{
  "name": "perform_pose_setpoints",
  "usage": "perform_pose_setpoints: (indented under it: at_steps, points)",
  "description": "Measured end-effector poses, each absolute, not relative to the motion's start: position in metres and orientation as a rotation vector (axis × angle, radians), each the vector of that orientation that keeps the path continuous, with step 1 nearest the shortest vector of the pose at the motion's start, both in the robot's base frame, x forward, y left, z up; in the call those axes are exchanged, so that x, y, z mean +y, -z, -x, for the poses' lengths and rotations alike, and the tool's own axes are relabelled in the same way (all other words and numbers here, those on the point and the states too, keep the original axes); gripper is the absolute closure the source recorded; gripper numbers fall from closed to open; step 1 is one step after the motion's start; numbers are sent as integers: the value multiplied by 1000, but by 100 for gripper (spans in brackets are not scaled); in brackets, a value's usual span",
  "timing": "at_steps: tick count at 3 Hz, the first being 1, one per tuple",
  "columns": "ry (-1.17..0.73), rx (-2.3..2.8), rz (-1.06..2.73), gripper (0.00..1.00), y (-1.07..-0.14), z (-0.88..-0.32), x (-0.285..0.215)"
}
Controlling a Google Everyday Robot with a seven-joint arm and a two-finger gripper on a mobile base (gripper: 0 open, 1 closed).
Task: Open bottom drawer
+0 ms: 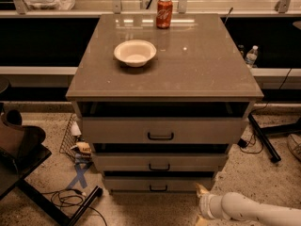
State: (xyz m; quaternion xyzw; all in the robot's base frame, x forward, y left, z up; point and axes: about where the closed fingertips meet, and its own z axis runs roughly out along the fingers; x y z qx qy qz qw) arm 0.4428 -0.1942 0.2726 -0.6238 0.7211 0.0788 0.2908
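Note:
The bottom drawer (136, 184) is the lowest and narrowest of three grey drawer fronts, with a small black bar handle (158, 188) at its centre. Its front sits set back under the middle drawer (122, 162). My gripper (199, 204) is low at the bottom right, on the end of a white arm (254, 210), just right of the bottom drawer's right end and near the floor. Its two yellowish fingers (202, 189) stand apart, open and empty, pointing left. It does not touch the handle.
The top drawer (117, 130) is the widest. On the cabinet top (202, 65) stand a white bowl (135, 52) and a red can (164, 12). A black stand (28, 173) and cables (66, 199) are at the left, a black leg (263, 138) at the right.

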Motion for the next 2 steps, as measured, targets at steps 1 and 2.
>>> perform_pose_setpoints:
  at_steps: [1,2]
  points:
    - [-209,1902,1650,0,-251,-465,-187]
    - [-131,1847,1693,0,-217,-519,-183]
